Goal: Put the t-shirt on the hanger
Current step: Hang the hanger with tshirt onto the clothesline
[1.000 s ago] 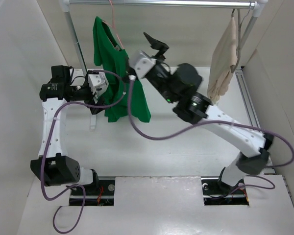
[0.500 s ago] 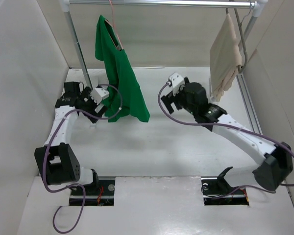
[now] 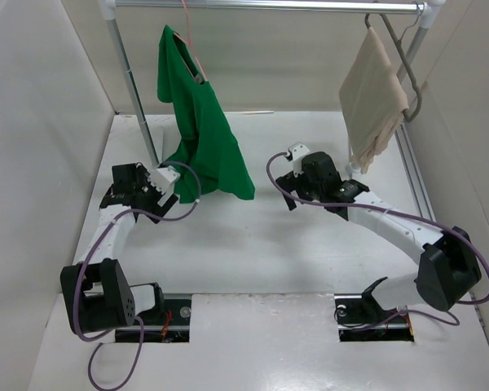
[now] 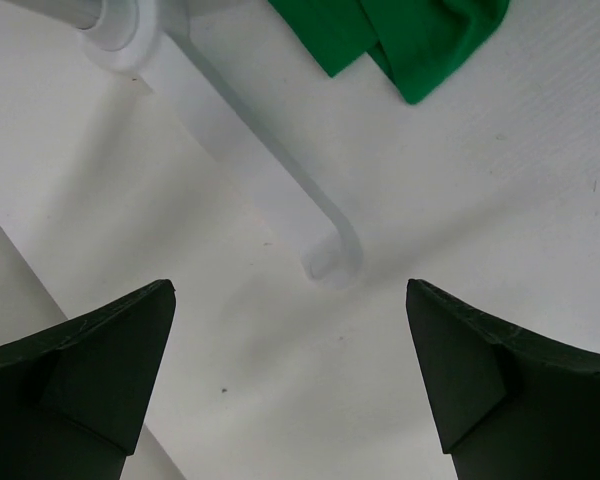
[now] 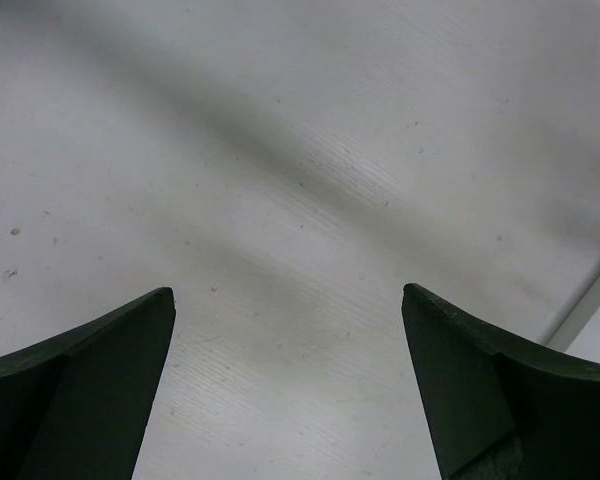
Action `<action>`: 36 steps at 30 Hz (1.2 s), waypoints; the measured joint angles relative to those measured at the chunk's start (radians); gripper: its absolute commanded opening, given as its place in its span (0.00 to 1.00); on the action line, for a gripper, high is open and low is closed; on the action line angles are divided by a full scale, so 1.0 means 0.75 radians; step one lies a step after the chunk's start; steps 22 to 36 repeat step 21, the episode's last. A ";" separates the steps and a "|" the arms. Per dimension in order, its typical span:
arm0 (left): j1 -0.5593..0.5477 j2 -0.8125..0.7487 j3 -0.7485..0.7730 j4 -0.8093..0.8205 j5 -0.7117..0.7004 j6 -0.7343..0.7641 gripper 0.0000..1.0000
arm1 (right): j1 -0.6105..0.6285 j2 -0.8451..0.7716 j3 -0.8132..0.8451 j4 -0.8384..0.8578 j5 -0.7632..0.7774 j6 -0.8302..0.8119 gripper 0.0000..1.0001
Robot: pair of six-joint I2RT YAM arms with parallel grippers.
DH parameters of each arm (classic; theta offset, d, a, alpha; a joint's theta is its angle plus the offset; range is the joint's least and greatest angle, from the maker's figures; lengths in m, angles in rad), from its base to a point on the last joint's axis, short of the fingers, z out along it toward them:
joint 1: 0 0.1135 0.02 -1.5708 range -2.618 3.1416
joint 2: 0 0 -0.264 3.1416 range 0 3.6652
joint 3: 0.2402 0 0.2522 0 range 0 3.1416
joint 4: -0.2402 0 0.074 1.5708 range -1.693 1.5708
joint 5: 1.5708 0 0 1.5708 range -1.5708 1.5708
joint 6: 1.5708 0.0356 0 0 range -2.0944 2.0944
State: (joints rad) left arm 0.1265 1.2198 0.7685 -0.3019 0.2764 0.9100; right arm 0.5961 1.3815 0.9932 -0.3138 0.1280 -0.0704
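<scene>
At the far left of the top view a plain white wall (image 3: pixel 41 122) stands close beside the left arm, so there is little room on that side. The left gripper (image 4: pixel 290 300) hangs low over the white table (image 3: pixel 253 244) with its two dark fingers wide apart and nothing between them. In its own camera, the white foot of the rack (image 4: pixel 280 180) lies right under it. The rack's grey post (image 3: pixel 134 90) rises just behind this arm. Next to the post, in the upper left of the top view, the green t-shirt (image 3: pixel 200 122) hangs from the thin pink hanger (image 3: pixel 186 28), which hooks over the rail (image 3: pixel 269 6) along the top. The shirt hangs crooked, and its bottom edge drops down near the left gripper. The middle of the table is bare and wide. There the right gripper (image 5: pixel 288 300) sits low over the table, its fingers wide apart too, holding nothing. Purple cables (image 3: pixel 90 269) loop around both arms. In the upper right a beige cloth (image 3: pixel 371 98) hangs on a grey hanger (image 3: pixel 409 77) from the same rail, just behind the right arm. A metal strip (image 3: pixel 413 175) runs along the table's right edge, close to the right wall (image 3: pixel 473 163).
</scene>
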 measured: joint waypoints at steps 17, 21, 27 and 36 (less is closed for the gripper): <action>-0.013 -0.013 -0.002 0.104 -0.055 -0.228 1.00 | -0.001 0.050 0.018 -0.040 0.014 -0.008 1.00; -0.017 -0.022 -0.002 0.105 -0.054 -0.249 1.00 | -0.001 0.049 0.018 -0.049 0.016 -0.017 1.00; -0.017 -0.022 -0.002 0.105 -0.054 -0.249 1.00 | -0.001 0.049 0.018 -0.049 0.016 -0.017 1.00; -0.017 -0.022 -0.002 0.105 -0.054 -0.249 1.00 | -0.001 0.049 0.018 -0.049 0.016 -0.017 1.00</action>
